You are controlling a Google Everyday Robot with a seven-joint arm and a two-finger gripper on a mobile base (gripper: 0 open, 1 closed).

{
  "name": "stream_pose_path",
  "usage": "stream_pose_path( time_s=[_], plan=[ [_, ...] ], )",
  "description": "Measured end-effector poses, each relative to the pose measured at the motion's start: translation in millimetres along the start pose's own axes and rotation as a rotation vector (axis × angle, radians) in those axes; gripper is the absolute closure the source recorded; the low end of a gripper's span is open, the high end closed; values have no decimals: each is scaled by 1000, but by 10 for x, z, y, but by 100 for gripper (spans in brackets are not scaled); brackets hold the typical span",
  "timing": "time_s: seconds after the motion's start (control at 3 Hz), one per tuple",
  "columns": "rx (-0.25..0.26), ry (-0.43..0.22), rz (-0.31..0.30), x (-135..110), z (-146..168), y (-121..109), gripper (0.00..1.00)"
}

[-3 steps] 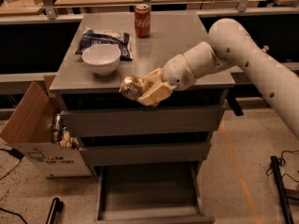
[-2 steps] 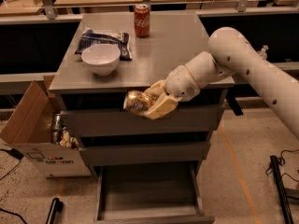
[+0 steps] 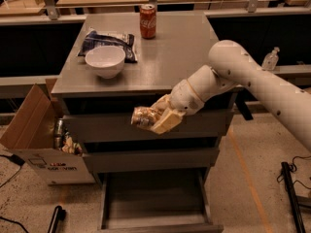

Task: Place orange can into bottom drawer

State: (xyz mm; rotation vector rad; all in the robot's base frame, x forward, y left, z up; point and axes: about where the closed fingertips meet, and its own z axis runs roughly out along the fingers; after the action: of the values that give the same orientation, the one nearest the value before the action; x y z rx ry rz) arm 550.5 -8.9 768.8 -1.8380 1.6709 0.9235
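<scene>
The hand (image 3: pixel 151 121) is sitting lower than a second ago. It is now hanging in front of the upper drawer faces, below the worktop (image 3: pixel 165 57) edge. It is pinching the orange can (image 3: pixel 142 116), which is lying sideways in its grip, well above the bottom drawer (image 3: pixel 155 203). That drawer is standing open. The carry is under way, and the next move is calling for further descent over the tray before release.
</scene>
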Motion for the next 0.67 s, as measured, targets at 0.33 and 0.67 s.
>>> stream_pose_path(
  time_s=[0.33, 0.67],
  plan=[
    [56, 143, 9, 749, 375, 3, 100],
    [53, 184, -44, 1360, 616, 107, 100]
  ],
)
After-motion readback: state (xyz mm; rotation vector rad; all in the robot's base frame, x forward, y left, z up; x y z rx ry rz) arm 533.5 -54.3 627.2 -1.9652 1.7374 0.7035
